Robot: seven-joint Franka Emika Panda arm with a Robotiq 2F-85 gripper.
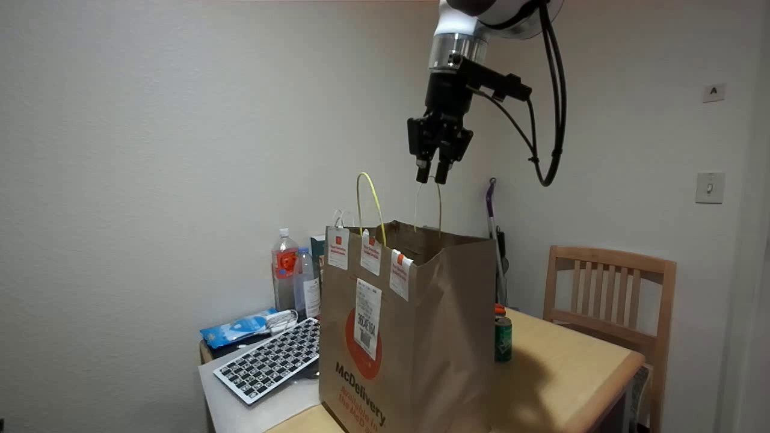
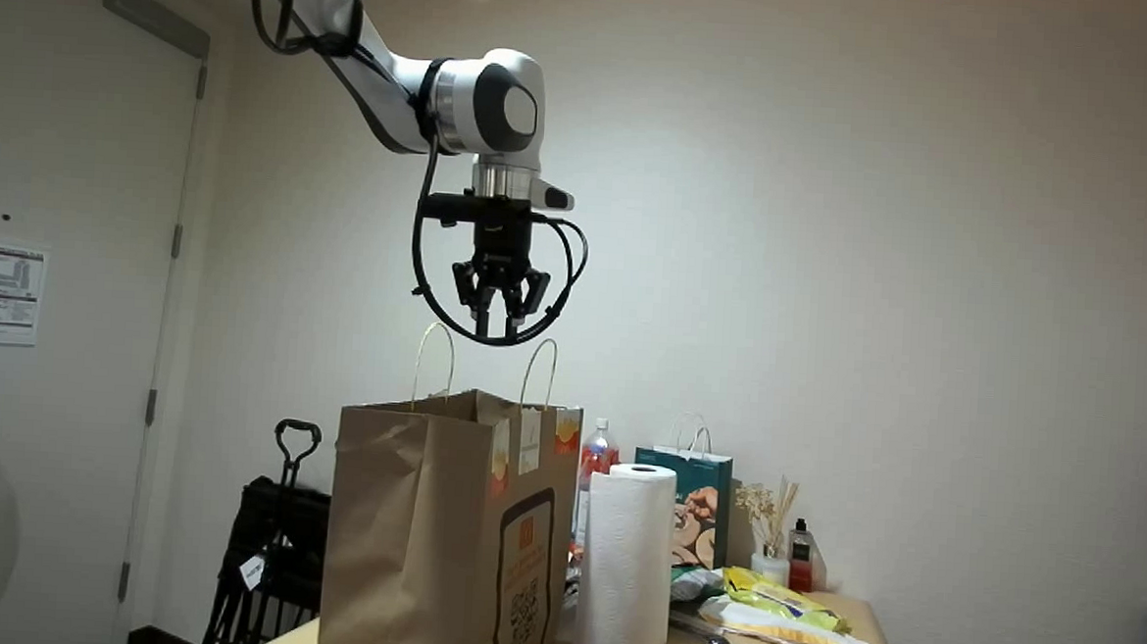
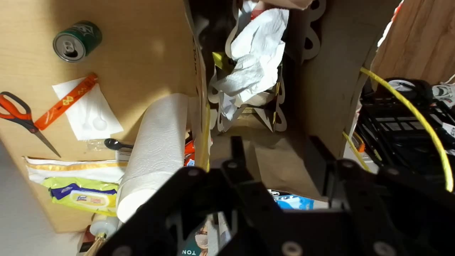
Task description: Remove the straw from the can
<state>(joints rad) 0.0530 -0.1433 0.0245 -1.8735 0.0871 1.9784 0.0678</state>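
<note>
In front of a pale wall [image 2: 883,230], a wooden table [image 3: 142,39] holds, left to right in the wrist view, scissors [image 3: 26,123] near its left edge, the green can [image 3: 76,42] upright and farther in from that edge, a yellow packet [image 3: 83,199] toward the lower left corner, a paper towel roll [image 3: 158,135] and a tall brown paper bag [image 3: 328,78]. The gripper [image 3: 277,149] hangs above the bag's open top, its two fingers spread apart. The can stands well below it and off to the left in that view, outside the bag.
</note>
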